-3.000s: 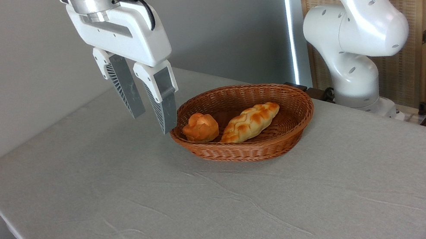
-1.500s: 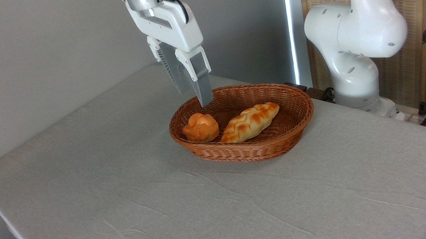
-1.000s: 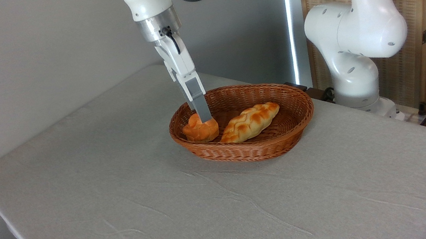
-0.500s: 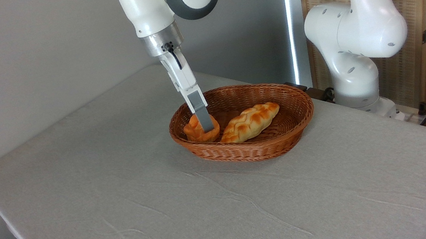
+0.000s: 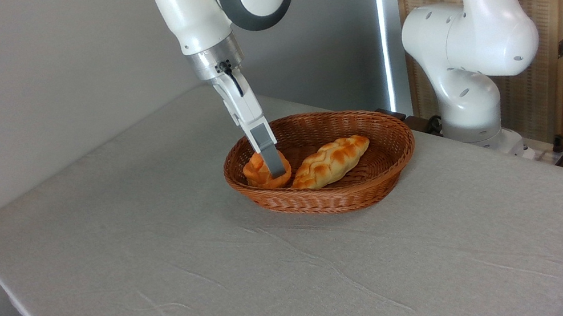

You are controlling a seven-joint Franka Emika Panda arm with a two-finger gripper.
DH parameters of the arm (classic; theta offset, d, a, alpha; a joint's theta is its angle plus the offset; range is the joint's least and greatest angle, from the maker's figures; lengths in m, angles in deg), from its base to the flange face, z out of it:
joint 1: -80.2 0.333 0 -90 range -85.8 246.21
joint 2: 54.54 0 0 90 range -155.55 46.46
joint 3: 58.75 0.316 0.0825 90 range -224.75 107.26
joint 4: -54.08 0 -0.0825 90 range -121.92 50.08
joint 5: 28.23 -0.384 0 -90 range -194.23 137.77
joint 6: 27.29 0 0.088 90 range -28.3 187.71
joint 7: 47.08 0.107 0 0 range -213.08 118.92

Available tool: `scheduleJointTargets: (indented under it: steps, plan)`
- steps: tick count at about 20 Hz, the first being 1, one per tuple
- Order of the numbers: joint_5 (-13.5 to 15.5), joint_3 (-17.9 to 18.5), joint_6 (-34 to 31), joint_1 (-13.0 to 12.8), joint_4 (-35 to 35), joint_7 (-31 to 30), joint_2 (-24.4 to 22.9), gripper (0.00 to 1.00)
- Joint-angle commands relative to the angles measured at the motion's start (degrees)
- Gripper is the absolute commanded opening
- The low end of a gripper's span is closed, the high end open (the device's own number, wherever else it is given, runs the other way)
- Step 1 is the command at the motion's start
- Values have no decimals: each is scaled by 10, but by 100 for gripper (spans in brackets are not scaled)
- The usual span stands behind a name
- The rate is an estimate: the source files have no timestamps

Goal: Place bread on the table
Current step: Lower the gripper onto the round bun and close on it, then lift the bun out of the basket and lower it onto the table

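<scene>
In the fixed camera's view the claw [image 5: 272, 166] reaches down into the left end of the wicker basket [image 5: 377, 176], which sits toward the far edge of the tabletop [image 5: 222, 284], with 1 finger [image 5: 269, 151] lying across the bread [image 5: 261, 172]; whether it is clamped on the bun I cannot tell, since the other finger is hidden. The braided loaf [image 5: 329, 161] lies just beside. To do this well, I judge, squeeze gently, lift straight clear of the rim, then set down on bare cloth nearer the front edge.

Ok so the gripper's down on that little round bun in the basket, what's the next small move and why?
Probably shut fully on the bun, then lift straight up. The gripper is down at the bread, which sits in the basket beside the braided loaf. Seen edge-on, its grip cannot be confirmed, and the raised rim must be cleared before moving to the table.
</scene>
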Motion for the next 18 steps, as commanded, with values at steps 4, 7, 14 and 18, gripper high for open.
scheduleJointTargets:
  steps: [4,7,14,18]
  plan:
    - [1,0,12,6,-4,9,2,43]
    - [1,1,12,10,-3,9,2,40]
    - [-5,0,1,14,9,7,-3,35]
    - [-5,0,-39,13,31,8,-4,32]
